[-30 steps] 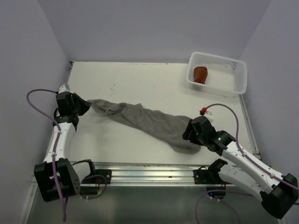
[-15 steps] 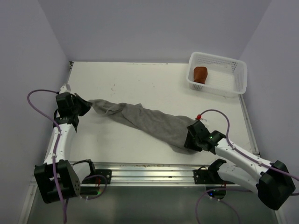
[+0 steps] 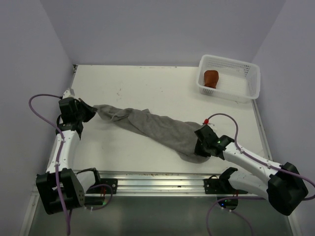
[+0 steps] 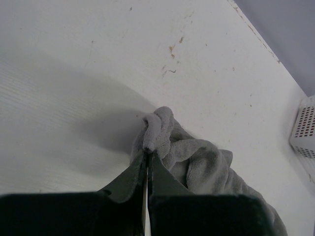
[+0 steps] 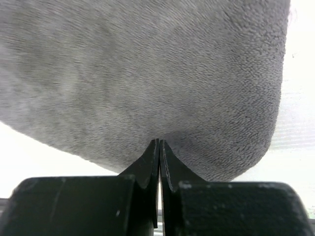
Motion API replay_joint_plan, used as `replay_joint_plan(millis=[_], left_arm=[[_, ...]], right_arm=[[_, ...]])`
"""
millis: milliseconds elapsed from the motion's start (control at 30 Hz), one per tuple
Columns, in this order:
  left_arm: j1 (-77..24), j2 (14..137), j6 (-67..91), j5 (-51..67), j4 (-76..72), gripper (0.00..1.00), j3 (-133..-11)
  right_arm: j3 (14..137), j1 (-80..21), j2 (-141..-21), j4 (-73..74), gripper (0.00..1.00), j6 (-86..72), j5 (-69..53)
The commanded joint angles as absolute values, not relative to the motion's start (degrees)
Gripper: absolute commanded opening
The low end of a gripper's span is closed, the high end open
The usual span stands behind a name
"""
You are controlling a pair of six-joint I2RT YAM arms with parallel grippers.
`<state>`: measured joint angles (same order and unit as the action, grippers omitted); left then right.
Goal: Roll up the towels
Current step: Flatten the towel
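Stretching comes first, by my reading: the grey towel (image 3: 157, 129) lies as a bunched, twisted band on the bench (image 3: 147, 86), running from the middle left of the top view down to the lower right, and it is not yet flat enough to roll.

At the band's upper-left end the left hand (image 4: 147, 153) is clamped on a gathered corner; its wrist view shows the cloth puckered between fingers pressed together. At the lower-right end the right hand (image 5: 158, 143) has its fingers together too, their tips meeting right at the towel's near hem. Whether they pinch the edge, and how much cloth is caught if so, is hard to tell.

The brown towel (image 3: 211, 77) sits as a stubby roll in the basket (image 3: 231, 93) at the upper right, so that half of the job looks finished.

Once both ends are gripped, the next move likely calls for drawing the hands apart and lifting a little, so the twist falls out and the towel can be laid flat. The pull should be gentle: if the right hand takes only a shallow pinch, it could slip off the hem. Rolling can start from one short edge afterwards.
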<state>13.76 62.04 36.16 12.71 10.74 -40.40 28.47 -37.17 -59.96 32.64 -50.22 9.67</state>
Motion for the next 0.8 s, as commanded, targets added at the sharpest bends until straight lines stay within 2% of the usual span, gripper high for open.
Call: replay_joint_plan(millis=[0, 167, 267, 300, 333, 367, 467, 567, 767], left_arm=[[14.2, 60.8, 34.5, 13.1, 8.5, 0.00, -40.6], [14.2, 60.7, 34.2, 13.2, 8.7, 0.00, -40.6], [14.2, 60.6, 34.3, 13.4, 8.5, 0.00, -40.4], [14.2, 60.7, 34.3, 13.5, 8.4, 0.00, -40.3], [14.2, 60.7, 34.3, 13.6, 8.3, 0.00, -40.3], [14.2, 60.6, 34.4, 13.7, 8.1, 0.00, -40.3], [14.2, 60.6, 34.2, 13.9, 8.1, 0.00, -40.3], [14.2, 60.5, 34.1, 13.9, 8.0, 0.00, -40.2], [14.2, 61.0, 33.9, 14.2, 7.9, 0.00, -40.2]], right_arm=[[33.3, -37.4, -56.4, 34.3, 0.00, -48.5, 11.7], [36.4, -37.3, -52.5, 38.5, 0.00, -47.5, 13.8], [38.3, -37.3, -51.9, 38.2, 0.00, -44.2, 11.1], [39.2, -37.3, -52.2, 37.8, 0.09, -41.3, 8.0], [39.5, -37.3, -54.3, 37.1, 0.35, -39.0, 5.7], [39.8, -37.4, -55.5, 37.2, 0.39, -37.1, 3.5], [40.2, -39.7, -58.8, 37.3, 0.45, -33.4, 0.9], [39.3, -46.0, -62.2, 35.3, 0.54, -32.3, 5.3], [39.1, -49.0, -69.4, 33.5, 0.56, -32.1, 14.0]])
